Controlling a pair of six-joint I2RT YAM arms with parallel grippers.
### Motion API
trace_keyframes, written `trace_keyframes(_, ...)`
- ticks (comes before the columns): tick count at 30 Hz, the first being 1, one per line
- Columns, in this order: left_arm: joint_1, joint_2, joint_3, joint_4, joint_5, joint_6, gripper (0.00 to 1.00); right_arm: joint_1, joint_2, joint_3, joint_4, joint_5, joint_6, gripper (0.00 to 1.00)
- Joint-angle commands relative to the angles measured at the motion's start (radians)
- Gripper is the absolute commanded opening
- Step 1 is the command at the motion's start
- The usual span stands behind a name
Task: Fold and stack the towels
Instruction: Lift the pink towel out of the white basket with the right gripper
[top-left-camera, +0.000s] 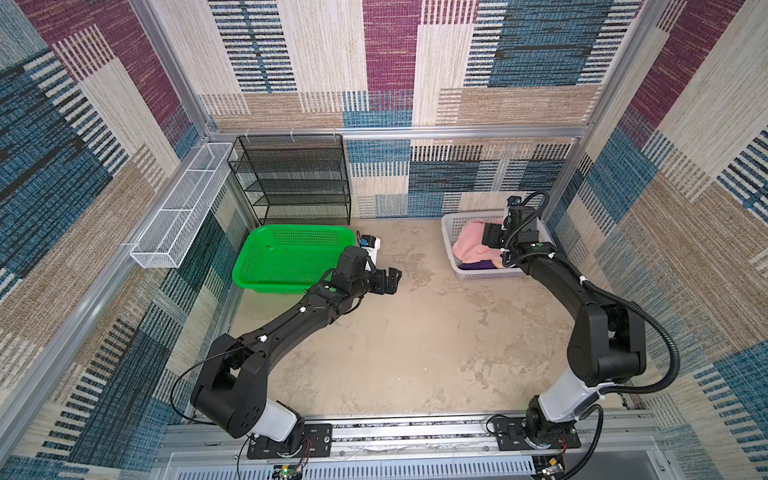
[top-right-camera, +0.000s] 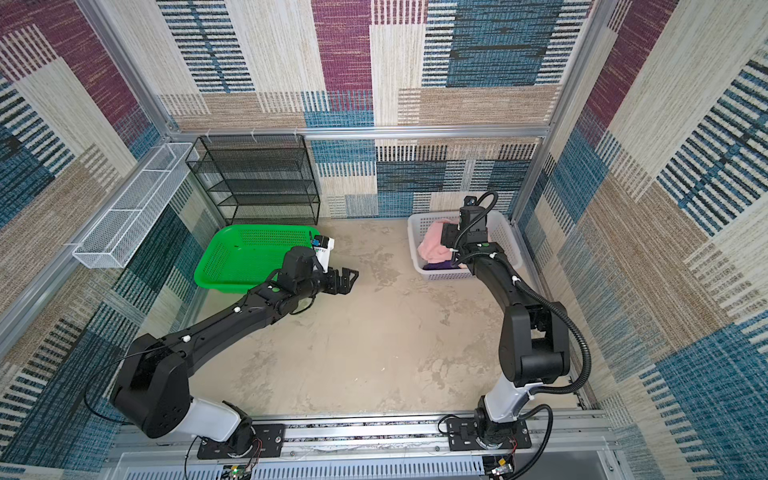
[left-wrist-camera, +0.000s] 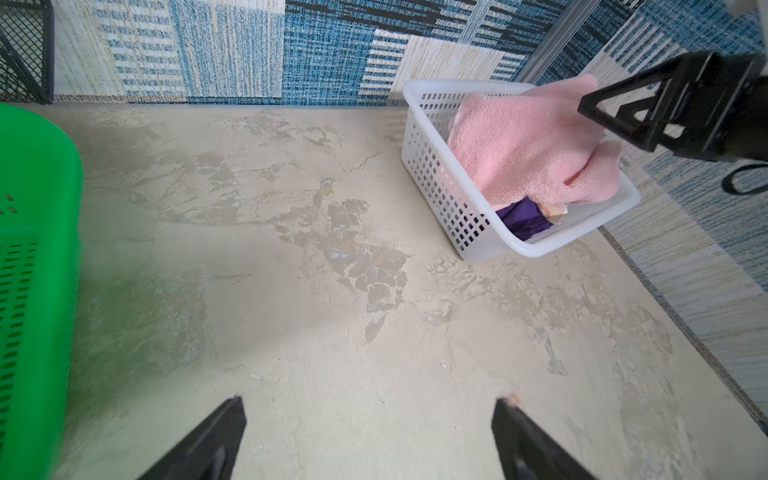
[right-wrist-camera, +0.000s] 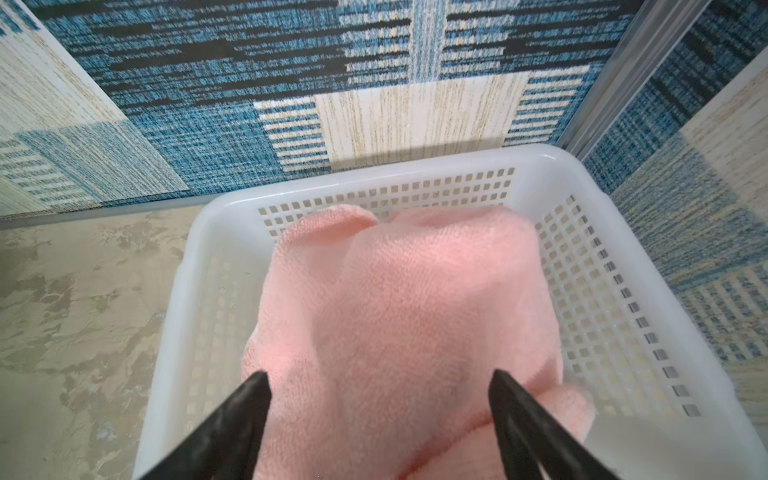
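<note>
Over the pink towel (right-wrist-camera: 395, 299) in the white basket (right-wrist-camera: 374, 174) the right gripper (right-wrist-camera: 378, 373) is held spread; well away, the left gripper (left-wrist-camera: 369, 400) is spread too

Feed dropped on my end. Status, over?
Left gripper open, empty. Right gripper open over pink towel, bunched in white basket atop purple towel. Nothing blocking.

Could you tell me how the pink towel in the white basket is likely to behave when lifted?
Probably floppy: the pink towel lies bunched in soft folds in the white basket, so it should drape and sag. Its fuzzy terry surface likely resists slipping.
</note>
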Motion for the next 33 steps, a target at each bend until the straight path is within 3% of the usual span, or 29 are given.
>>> trace_keyframes(1,0.001,0.007,0.005,0.004,-0.008,0.024,0.97,0.015,-0.028,0.030,-0.024,-0.039,-0.038,0.90)
trace_keyframes(10,0.000,0.022,0.005,0.006,0.000,0.021,0.97,0.161,0.005,0.090,-0.133,-0.072,-0.041,0.86)
trace_keyframes(15,0.000,0.021,-0.003,-0.002,0.002,0.028,0.97,0.223,0.024,0.043,-0.175,0.071,-0.019,0.86)
trace_keyframes(25,0.000,0.053,-0.004,0.017,0.031,0.024,0.97,0.236,0.065,-0.018,-0.197,0.342,-0.012,0.83)
trace_keyframes(28,0.000,0.060,-0.006,0.028,0.038,0.020,0.97,0.237,0.091,-0.002,-0.192,0.378,-0.019,0.70)
trace_keyframes(33,0.002,0.065,-0.006,0.029,0.043,0.024,0.97,0.236,0.129,0.045,-0.190,0.421,-0.040,0.12)
